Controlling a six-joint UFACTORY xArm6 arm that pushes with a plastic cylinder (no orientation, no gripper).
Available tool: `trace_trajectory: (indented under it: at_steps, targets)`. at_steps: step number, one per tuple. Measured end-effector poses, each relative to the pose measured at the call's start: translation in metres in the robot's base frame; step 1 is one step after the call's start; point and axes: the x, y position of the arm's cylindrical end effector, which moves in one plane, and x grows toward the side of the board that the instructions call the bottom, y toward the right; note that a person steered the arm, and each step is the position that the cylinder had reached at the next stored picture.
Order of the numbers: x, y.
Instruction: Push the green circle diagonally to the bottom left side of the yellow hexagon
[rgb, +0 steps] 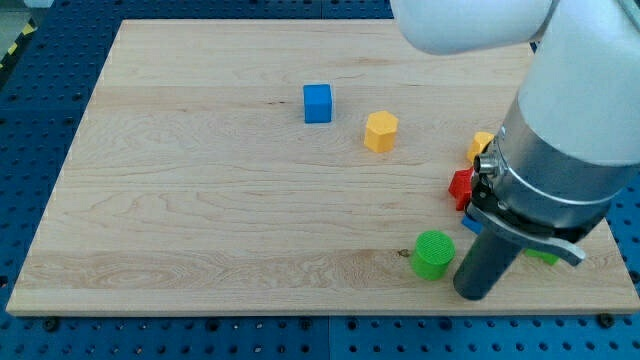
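Observation:
The green circle (433, 254) lies near the board's bottom edge, right of centre. The yellow hexagon (380, 131) sits well above it and a little to the left. My tip (473, 293) is the lower end of the dark rod, just right of the green circle and slightly below it, close to its side; I cannot tell if they touch.
A blue cube (317, 103) sits left of the yellow hexagon. A red block (460, 187), a second yellow block (479, 147), a bit of blue (468, 224) and a green block (543, 253) are partly hidden by the arm (560, 150) at the right. The wooden board (200, 200) ends just below my tip.

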Motion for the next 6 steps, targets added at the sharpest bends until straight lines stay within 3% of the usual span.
trace_trajectory:
  at_steps: [6]
  targets:
    - [-0.033, -0.070]
